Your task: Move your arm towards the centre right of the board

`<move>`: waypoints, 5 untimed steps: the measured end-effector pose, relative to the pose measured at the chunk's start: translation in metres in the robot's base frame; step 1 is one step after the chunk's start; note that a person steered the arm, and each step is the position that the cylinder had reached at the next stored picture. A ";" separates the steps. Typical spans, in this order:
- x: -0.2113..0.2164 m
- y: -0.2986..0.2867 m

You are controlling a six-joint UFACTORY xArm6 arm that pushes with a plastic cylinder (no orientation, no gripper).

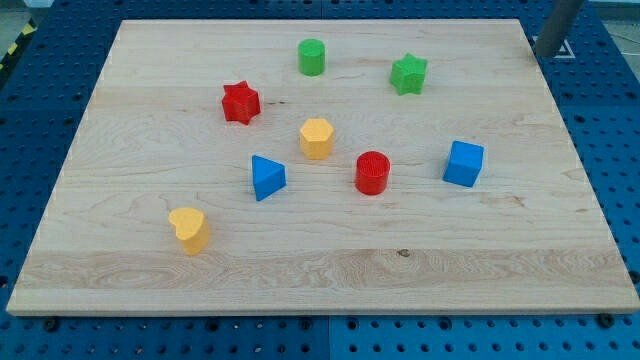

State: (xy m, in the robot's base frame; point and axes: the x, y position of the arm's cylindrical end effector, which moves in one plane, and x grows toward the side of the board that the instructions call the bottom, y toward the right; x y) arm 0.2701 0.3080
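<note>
1. Rod first: my tip (546,55) sits at the view's top right corner, right at the board's far right edge, well apart from every block. There are no fingers here to spread or press together, only a straight dark rod, its upper part cut off by the frame.
2. Nearest to it is the green star (408,74), down and toward the view's left, with bare wood between the two.
3. Further left along the view's top stands the green cylinder (312,57), apart from the star.
4. Below my tip, on the view's right at about mid-height, rests the blue cube (463,163); this centre-right part of the board is where the task points, and my tip is well above it in the view.
5. Just left of the cube stands the red cylinder (372,172), near it but not touching.
6. The yellow hexagonal block (316,138) lies up and left of the red cylinder, close to the middle.
7. The blue triangular block (267,177) sits lower left of that.
8. The red star (240,102) is at the upper left.
9. The yellow heart-shaped block (188,229) lies alone toward the view's bottom left.
10. All rest on the wooden board (330,270), which lies on a blue perforated table (30,120).
</note>
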 end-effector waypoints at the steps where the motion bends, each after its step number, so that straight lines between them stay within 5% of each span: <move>1: 0.004 -0.008; 5: 0.016 -0.016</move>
State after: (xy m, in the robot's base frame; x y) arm 0.2860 0.2917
